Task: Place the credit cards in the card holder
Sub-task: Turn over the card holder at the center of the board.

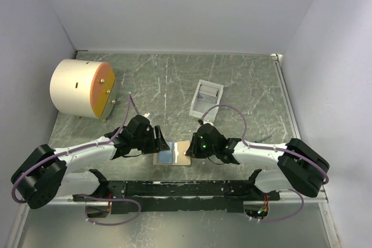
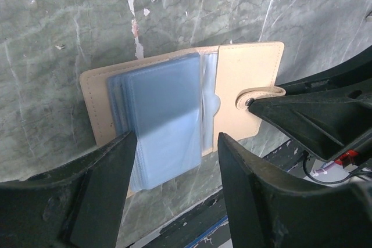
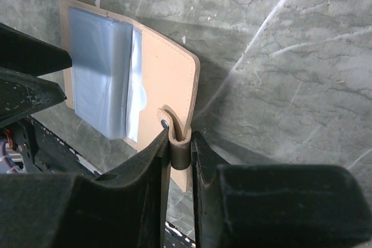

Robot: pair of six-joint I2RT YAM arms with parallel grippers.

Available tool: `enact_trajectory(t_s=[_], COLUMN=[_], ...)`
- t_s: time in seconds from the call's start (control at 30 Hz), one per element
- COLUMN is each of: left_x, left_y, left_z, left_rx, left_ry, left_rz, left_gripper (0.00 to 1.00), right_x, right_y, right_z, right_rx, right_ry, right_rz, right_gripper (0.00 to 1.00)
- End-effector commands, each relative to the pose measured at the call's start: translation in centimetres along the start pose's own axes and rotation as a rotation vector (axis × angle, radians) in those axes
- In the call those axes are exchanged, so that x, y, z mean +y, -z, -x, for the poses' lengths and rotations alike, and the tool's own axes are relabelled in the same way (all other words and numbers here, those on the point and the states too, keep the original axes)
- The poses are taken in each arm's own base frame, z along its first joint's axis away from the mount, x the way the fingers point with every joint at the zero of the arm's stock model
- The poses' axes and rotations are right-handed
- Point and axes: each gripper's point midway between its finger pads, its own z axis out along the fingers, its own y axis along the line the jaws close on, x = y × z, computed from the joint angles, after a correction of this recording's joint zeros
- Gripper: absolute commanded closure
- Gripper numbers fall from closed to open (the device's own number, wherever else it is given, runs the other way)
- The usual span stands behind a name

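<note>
The tan wallet (image 1: pixel 172 156) lies open on the table between my two grippers, its light-blue plastic sleeves (image 2: pixel 163 114) facing up. My left gripper (image 2: pixel 174 149) is open and hovers over the near edge of the sleeves without touching them; it sits at the wallet's left in the top view (image 1: pixel 161 142). My right gripper (image 3: pixel 181 143) is shut on the wallet's snap strap at the edge of the tan flap (image 3: pixel 165 74), at the wallet's right in the top view (image 1: pixel 187 150). The white open box lies behind the right gripper. No credit cards show plainly.
A large cream cylinder with an orange face (image 1: pixel 81 87) stands at the back left. The black arm-mount rail (image 1: pixel 180 189) runs along the near edge just below the wallet. White walls close in the table on three sides.
</note>
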Motion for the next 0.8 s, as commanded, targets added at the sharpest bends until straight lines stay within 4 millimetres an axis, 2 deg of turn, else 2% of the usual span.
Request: enact_trajectory(t_s=[0.0, 0.23, 0.5, 0.77], left_x=[-1.9, -3.4, -3.5, -7.0], left_y=[0.4, 1.0, 0.6, 1.2], left_z=[0.7, 0.9, 0.6, 0.8], left_rx=[-0.008, -0.009, 0.001, 0.008], left_ry=[0.007, 0.007, 0.009, 0.014], left_rz=[-0.078, -0.146, -0.161, -0.342], left_gripper=[0.31, 0.31, 0.32, 0.31], right_x=[-0.3, -0.4, -0.3, 0.1], right_y=[-0.3, -0.4, -0.4, -0.5], right_z=[-0.3, -0.5, -0.7, -0.6], right_rx=[-0.008, -0.002, -0.002, -0.009], right_ry=[-0.005, -0.007, -0.006, -0.001], right_rz=[-0.004, -0.003, 0.000, 0.025], right_gripper=[0.82, 0.82, 0.82, 0.82])
